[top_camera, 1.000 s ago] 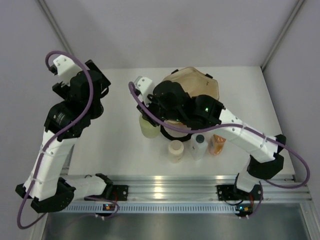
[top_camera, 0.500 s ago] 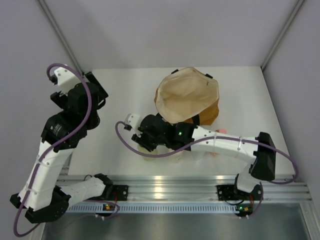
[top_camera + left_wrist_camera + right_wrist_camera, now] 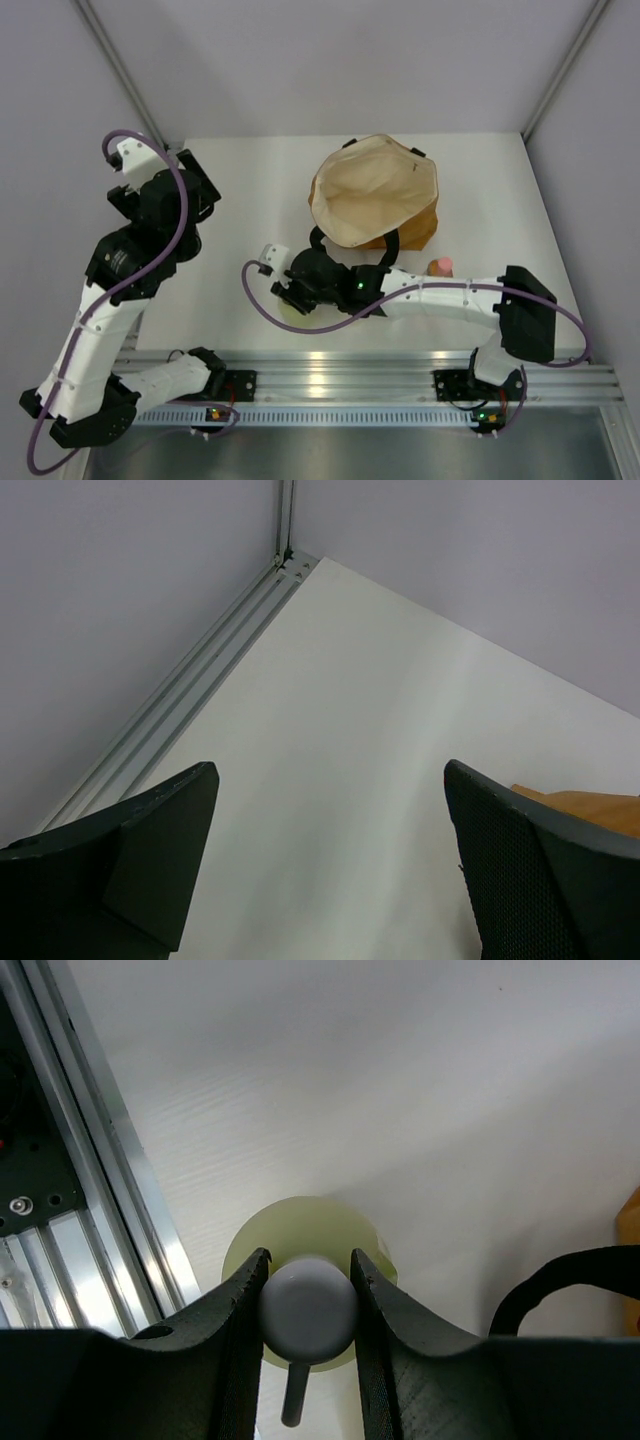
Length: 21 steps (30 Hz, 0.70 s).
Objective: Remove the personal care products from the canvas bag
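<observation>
From above, the right gripper (image 3: 296, 296) has swung from the mustard-tan canvas tote bag (image 3: 375, 195) to the front edge with the yellow-green white-capped bottle (image 3: 303, 316). The bag's mouth looks emptied, so the task seems nearly done.

Left wrist: the left gripper (image 3: 330, 780) gapes empty over the white table (image 3: 380, 700).

Right wrist: fingers (image 3: 225, 1330) pinch the bottle's cap, and the aluminium rail (image 3: 80, 1160) just beside leaves little room forward.

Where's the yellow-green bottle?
Top view: yellow-green bottle is in the right gripper, clamped by its cap, beside the front rail, near-left of the canvas bag.
</observation>
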Each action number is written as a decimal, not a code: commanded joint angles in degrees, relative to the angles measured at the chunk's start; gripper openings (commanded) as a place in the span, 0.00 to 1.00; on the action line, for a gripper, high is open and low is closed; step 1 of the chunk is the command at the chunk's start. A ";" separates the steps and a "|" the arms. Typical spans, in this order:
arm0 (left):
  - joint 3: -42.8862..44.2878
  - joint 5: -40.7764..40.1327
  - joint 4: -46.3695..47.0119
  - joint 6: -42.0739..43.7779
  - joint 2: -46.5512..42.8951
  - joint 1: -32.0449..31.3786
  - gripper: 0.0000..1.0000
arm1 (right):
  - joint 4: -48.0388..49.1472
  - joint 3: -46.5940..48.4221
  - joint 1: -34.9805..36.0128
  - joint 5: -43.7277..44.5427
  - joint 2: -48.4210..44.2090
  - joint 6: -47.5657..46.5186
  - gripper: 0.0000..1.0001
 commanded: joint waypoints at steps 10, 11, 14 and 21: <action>-1.98 0.37 0.48 0.06 -1.67 0.07 0.98 | 17.09 -3.85 -1.50 0.70 -4.77 3.34 0.00; -2.07 0.37 0.48 -0.03 -1.67 0.07 0.98 | 17.09 -3.94 -1.59 1.14 -4.86 3.25 0.00; -2.07 0.54 0.48 -0.20 -1.67 0.07 0.98 | 17.01 -4.56 -1.76 1.67 -5.56 3.25 0.00; -2.51 0.55 0.48 -0.29 -2.02 0.07 0.98 | 16.57 -5.88 -2.11 3.16 -7.94 2.99 0.00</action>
